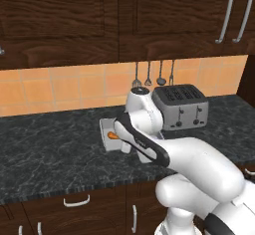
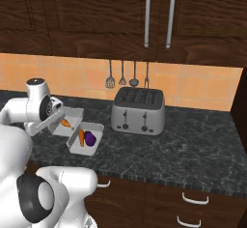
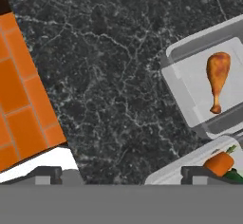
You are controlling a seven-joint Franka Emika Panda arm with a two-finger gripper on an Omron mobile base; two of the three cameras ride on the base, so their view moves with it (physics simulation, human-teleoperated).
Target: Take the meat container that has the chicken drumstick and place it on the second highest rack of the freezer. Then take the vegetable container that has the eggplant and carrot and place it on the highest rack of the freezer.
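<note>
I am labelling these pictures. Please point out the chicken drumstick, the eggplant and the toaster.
chicken drumstick (image 3: 218, 74): hand view, thick meaty end.
eggplant (image 2: 89, 137): right base view, middle of its purple body.
toaster (image 2: 138, 116): right base view, front face.

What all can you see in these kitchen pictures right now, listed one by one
Grey rectangular meat container: one, on the dark counter, left of the toaster.
Golden-brown chicken drumstick: one, inside that container.
Grey rectangular vegetable container: one, beside the meat container, nearer the counter's front edge.
Bright-orange carrot: one, in the vegetable container.
Dark-purple eggplant: one, next to the carrot.
Silver four-slot toaster: one, by the tiled wall.
Hanging metal utensils: four, on the orange tiles above the toaster.
Dark speckled stone counter: one.
Dark wooden cabinets: above and below the counter.
White robot arm's fingers: open, above the counter beside the containers.
</note>
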